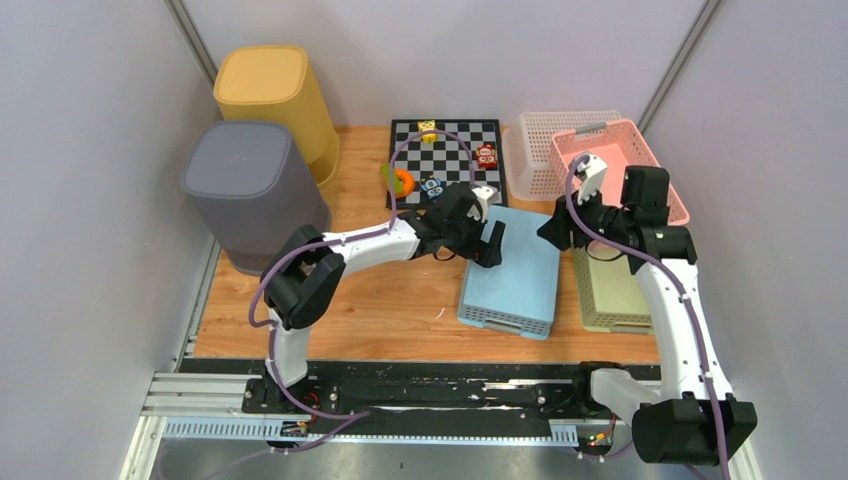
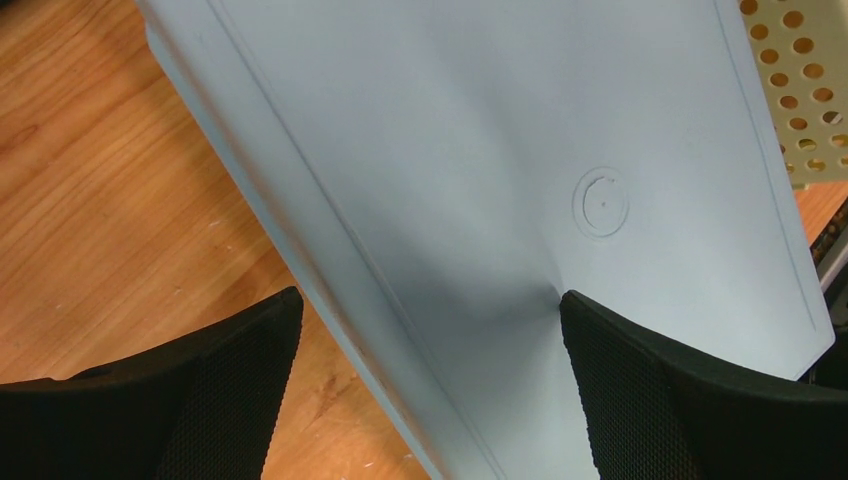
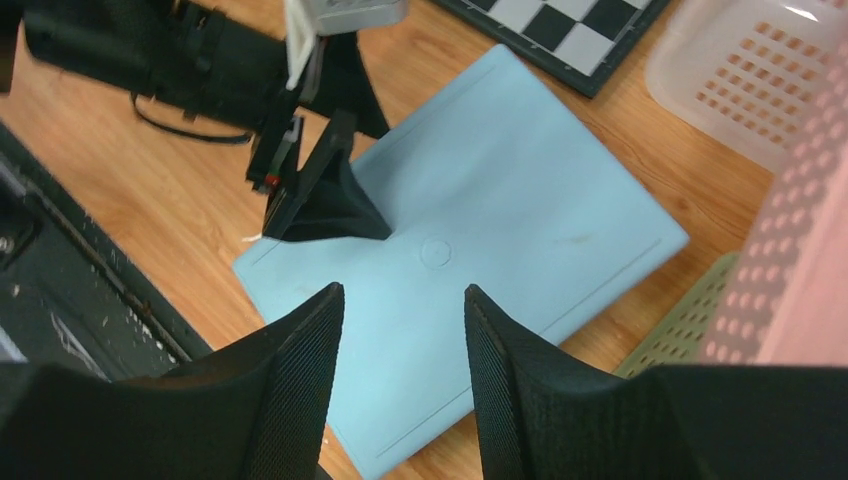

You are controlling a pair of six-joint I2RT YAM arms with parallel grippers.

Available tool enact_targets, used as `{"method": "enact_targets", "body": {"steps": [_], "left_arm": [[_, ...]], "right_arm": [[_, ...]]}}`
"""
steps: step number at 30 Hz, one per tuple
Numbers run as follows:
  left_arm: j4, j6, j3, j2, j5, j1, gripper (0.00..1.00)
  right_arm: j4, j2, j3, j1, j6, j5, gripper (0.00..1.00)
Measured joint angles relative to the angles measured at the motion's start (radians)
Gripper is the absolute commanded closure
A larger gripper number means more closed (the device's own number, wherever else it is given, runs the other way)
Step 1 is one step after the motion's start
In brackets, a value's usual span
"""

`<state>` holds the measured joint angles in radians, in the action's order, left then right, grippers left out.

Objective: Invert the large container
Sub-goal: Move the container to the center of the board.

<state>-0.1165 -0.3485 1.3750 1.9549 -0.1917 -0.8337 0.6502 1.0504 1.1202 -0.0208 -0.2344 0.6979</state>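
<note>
1. With its flat base facing up and its rim down on the table (image 1: 400,310), the blue container (image 1: 515,265) looks already flipped. It lies directly beneath both grippers.
2. The left gripper (image 2: 430,300) is spread wide and grasps nothing! It straddles the container's long edge, with one finger over bare wood. The other sits on the base beside the moulded ring and seems to touch it. I read this as a let-go pose.
3. The right gripper (image 3: 402,292) hovers above the base with its jaws parted and empty. The ring shows just beyond its tips.
4. The green basket (image 1: 610,295) sits just outside the right gripper, beside the container. A straight lift looks safest, to avoid nudging anything.
</note>
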Motion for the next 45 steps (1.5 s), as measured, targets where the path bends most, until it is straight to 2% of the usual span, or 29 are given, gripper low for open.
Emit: {"method": "enact_targets", "body": {"steps": [6, 10, 13, 18, 26, 30, 35, 45], "left_arm": [[-0.055, 0.016, -0.014, -0.058, 0.006, 0.007, 0.0], [-0.057, 0.046, -0.028, -0.143, -0.076, 0.043, 0.0], [-0.029, 0.074, -0.079, -0.246, -0.18, 0.122, 0.0], [-0.036, 0.143, -0.127, -0.356, -0.315, 0.282, 0.0], [-0.183, 0.345, -0.257, -0.558, -0.435, 0.476, 0.0], [-0.228, 0.417, -0.318, -0.661, -0.459, 0.538, 0.0], [-0.248, 0.473, -0.374, -0.744, -0.48, 0.56, 0.0], [-0.233, 0.478, -0.419, -0.789, -0.525, 0.565, 0.0]], "right_arm": [[0.073, -0.032, -0.041, 0.032, -0.192, 0.092, 0.39], [0.106, -0.07, -0.099, 0.124, -0.321, 0.08, 0.3], [0.106, -0.113, -0.179, 0.24, -0.404, 0.015, 0.26], [0.086, -0.138, -0.273, 0.472, -0.483, -0.138, 0.24], [-0.027, -0.074, -0.353, 0.733, -0.52, -0.358, 0.23], [-0.082, -0.008, -0.379, 0.78, -0.519, -0.466, 0.23], [-0.113, 0.042, -0.383, 0.784, -0.523, -0.588, 0.26], [-0.026, 0.02, -0.384, 0.785, -0.573, -0.665, 0.27]]}}
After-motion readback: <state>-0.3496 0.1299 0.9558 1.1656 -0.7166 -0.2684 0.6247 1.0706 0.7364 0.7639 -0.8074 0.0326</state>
